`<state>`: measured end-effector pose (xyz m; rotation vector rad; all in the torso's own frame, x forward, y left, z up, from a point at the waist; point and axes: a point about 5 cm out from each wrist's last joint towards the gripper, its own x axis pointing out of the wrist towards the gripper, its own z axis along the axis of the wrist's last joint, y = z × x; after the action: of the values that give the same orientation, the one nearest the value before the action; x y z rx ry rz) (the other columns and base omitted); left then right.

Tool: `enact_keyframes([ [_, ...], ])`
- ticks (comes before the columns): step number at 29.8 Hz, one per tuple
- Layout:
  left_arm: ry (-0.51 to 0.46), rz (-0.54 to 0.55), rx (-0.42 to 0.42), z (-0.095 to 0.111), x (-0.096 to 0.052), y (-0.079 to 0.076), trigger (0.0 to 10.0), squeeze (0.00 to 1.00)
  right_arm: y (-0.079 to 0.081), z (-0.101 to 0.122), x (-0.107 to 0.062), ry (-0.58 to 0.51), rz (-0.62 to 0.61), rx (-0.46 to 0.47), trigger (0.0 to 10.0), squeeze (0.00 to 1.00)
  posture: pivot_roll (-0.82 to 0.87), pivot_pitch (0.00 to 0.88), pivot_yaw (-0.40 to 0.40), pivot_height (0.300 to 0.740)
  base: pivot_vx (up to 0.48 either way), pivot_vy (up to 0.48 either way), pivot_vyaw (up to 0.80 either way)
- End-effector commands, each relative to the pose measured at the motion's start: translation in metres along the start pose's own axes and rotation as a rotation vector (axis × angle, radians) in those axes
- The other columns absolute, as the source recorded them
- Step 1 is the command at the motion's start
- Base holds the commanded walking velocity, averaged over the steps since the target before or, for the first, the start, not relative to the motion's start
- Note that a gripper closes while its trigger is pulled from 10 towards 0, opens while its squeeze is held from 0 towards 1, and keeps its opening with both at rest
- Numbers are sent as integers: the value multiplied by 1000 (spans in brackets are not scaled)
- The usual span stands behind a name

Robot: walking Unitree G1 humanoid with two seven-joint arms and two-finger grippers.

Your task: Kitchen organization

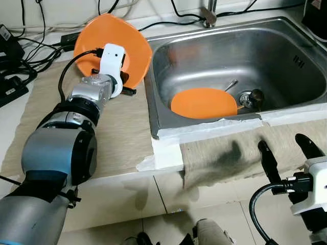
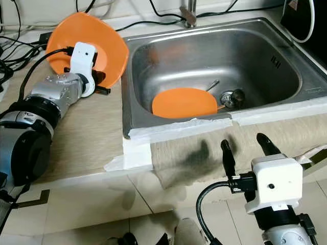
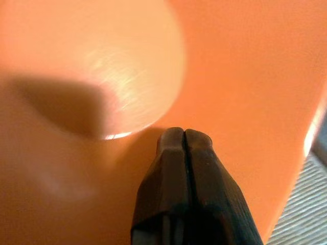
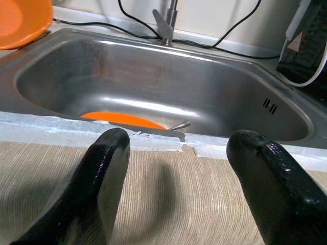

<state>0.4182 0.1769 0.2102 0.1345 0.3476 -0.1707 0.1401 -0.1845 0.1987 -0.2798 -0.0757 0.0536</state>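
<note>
An orange plate (image 1: 134, 48) stands steeply tilted on the counter just left of the sink (image 1: 286, 46). My left gripper (image 3: 184, 135) is shut, both fingers pressed together, their tips lying against the plate's orange face. I cannot tell whether the plate rests on the counter or leans on the fingers. A second orange plate (image 1: 204, 102) lies flat in the sink's bottom, with a metal utensil (image 1: 230, 86) beside it near the drain (image 1: 250, 97). My right gripper (image 2: 244, 142) is open and empty above the beige mat (image 4: 168, 194) in front of the sink.
White tape (image 1: 214, 127) runs along the sink's front rim. The faucet (image 1: 208, 15) stands at the back. Black cables (image 1: 30, 41) and adapters clutter the counter's far left. A dark appliance (image 2: 306, 15) sits at the back right. Floor tiles lie below the counter edge.
</note>
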Motion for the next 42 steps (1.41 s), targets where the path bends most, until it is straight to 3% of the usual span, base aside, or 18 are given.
enact_keyframes([
  [1, 89, 18, -36, -24, -1, 8, 10000, 0, 0, 4, -2, -4, 7, 0, 10000, 0, -432, 138, 112, 732, 0, 0, 0],
  [11, 179, -42, -127, -59, -3, 10, 10000, 0, 1, 3, 2, 12, 25, 9, 10000, 0, -392, 134, 106, 732, 0, 0, 0],
  [25, 260, -165, -185, -81, -6, 2, 10000, 0, 3, -1, 11, 23, 51, 27, 10000, 0, -334, 126, 91, 732, 0, 0, 0],
  [35, 329, -257, -212, -94, -18, 5, 10000, 0, 7, -6, 26, 10, 92, 51, 10000, 0, -242, 120, 74, 732, 0, 0, 0],
  [42, 337, -277, -225, -100, -40, 2, 10000, 0, 7, -11, 44, -8, 122, 63, 10000, 0, -161, 106, 54, 732, 0, 0, 0],
])
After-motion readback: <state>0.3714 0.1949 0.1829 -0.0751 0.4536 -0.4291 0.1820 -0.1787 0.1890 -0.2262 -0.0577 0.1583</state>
